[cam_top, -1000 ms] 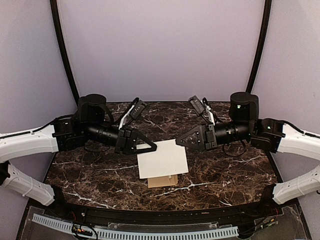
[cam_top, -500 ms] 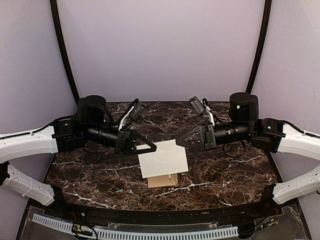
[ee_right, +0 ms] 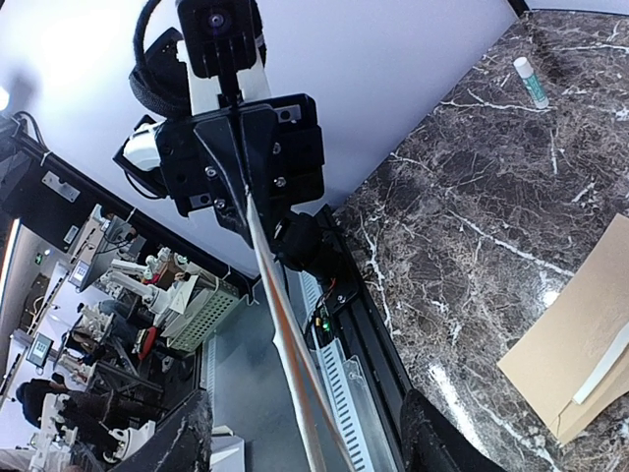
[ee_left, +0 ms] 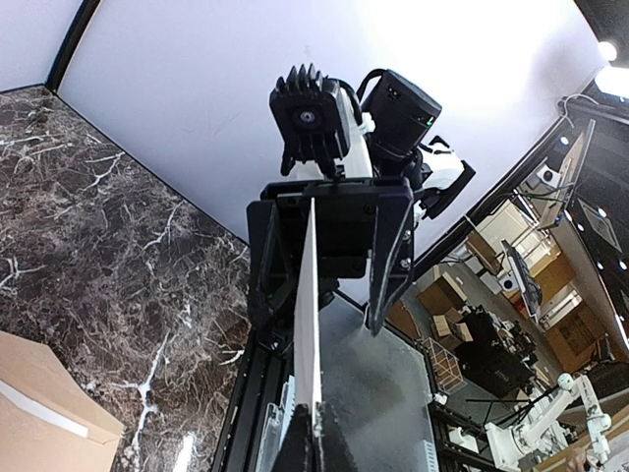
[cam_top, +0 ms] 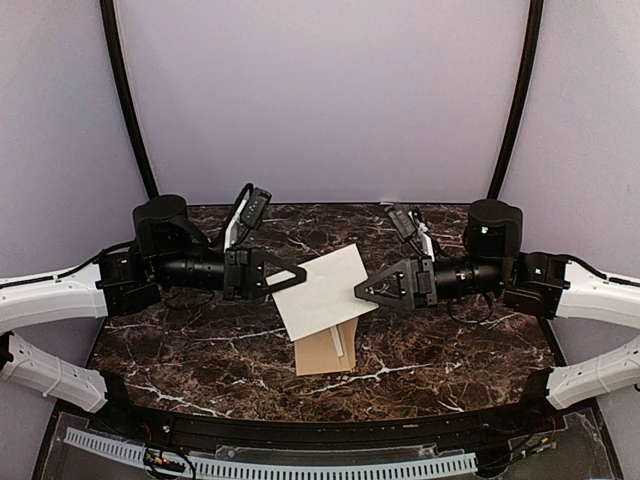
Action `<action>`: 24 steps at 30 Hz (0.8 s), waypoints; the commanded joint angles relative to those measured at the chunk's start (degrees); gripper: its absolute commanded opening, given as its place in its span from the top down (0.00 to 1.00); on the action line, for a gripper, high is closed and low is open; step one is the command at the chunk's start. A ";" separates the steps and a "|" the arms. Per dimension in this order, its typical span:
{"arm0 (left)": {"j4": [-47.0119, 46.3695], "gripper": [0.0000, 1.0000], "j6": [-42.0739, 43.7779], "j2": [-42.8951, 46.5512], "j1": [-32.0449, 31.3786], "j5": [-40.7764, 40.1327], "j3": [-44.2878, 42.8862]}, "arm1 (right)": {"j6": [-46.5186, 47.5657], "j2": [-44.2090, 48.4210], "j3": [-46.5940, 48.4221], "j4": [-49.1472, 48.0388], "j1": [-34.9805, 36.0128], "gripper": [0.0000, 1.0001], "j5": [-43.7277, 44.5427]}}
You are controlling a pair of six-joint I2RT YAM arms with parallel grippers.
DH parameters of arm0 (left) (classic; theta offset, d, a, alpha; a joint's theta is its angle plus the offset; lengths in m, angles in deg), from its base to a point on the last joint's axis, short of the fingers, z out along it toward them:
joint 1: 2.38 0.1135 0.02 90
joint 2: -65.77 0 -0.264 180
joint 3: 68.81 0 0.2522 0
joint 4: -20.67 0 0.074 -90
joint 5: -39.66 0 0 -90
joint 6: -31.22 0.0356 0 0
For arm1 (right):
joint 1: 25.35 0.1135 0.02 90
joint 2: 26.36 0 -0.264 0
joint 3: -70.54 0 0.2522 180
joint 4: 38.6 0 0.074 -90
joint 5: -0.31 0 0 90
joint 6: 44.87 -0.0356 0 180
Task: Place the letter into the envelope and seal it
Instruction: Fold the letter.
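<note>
Step in hand, by the look of it: carrying the cream-beige creased paper letter (cam_top: 325, 290) toward the plain kraft-brown paper envelope (cam_top: 322, 353). To do it well:
- Keep the left gripper (cam_top: 297, 277) pinched firmly, as the only hold on the sheet.
- Draw the right gripper (cam_top: 362, 292) back along the plane of the sheet without brushing the free edge.
- Level the paper before lowering.
- Line up one edge with the envelope's opening rather than pressing down flat.

Likely to flop or twist if swung fast, being thin and held at one side only.

Letter: in the air above the dark marble tabletop (cam_top: 450, 340), tilted, far right corner highest, plain pale back toward the overhead camera. Lower edge overlapping the envelope in that view.

Envelope: flat on the table, below the letter and nearer the arm bases, partly hidden by it, apart from both grippers.

Left arm: reaching in from the left, forearm roughly level, wrist rolled for a sideways pinch. Left jaws clenched on the letter's left edge. Sheet seen edge-on in the left wrist view, running straight out from between the fingertips.

Right arm: mirrored from the right, forearm roughly level, aimed at the letter's right edge. Right jaws spread wide, one finger on either side of the sheet, apparently touching neither face, judging by the right wrist view. Nothing grasped.
</note>
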 commanded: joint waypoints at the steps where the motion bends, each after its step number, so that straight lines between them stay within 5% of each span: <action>1: -6.71 1.00 -2.87 1.27 -0.29 -2.05 1.11 | -1.51 0.10 -0.74 -5.58 0.94 0.44 -1.86; 7: -6.59 1.00 -3.10 0.88 -0.22 -2.11 1.08 | -1.03 -0.28 0.00 -4.52 1.16 1.00 -0.66; 13: 0.27 0.79 0.04 2.55 -0.20 -4.19 0.03 | -0.04 1.21 0.33 -2.65 1.14 1.00 2.50; 24: 4.89 0.84 1.86 7.09 0.01 -7.08 0.98 | 0.25 1.76 0.73 -1.64 1.16 1.00 3.07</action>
